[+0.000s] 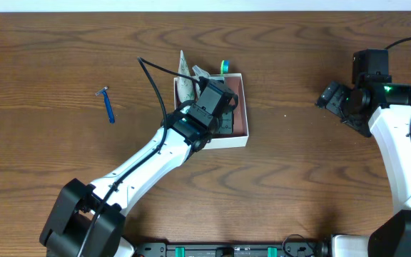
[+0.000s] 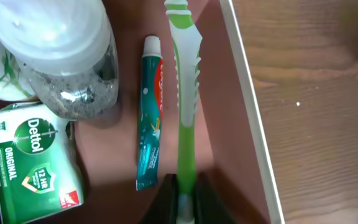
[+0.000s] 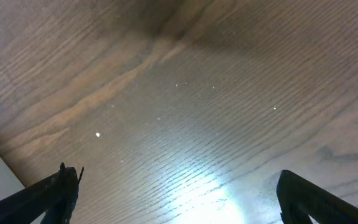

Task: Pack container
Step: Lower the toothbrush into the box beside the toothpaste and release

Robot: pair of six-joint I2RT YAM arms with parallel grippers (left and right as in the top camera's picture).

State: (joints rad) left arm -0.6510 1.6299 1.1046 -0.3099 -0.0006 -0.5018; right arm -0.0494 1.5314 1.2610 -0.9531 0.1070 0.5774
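The container (image 1: pixel 240 135) is a shallow white-walled box with a reddish-pink floor, at the table's middle. My left gripper (image 2: pixel 186 202) is above it, shut on the handle of a green toothbrush (image 2: pixel 187 81) that is held up over the box. A teal toothpaste tube (image 2: pixel 150 118), a green Dettol soap box (image 2: pixel 33 158) and a clear bottle with a white cap (image 2: pixel 61 50) lie in the container. My right gripper (image 3: pixel 179 193) is open and empty over bare wood at the far right (image 1: pixel 330 96).
A blue razor (image 1: pixel 108 106) lies on the table left of the container. A pale sachet (image 1: pixel 185 71) and the toothbrush's head (image 1: pixel 225 66) stick out over the container's far wall.
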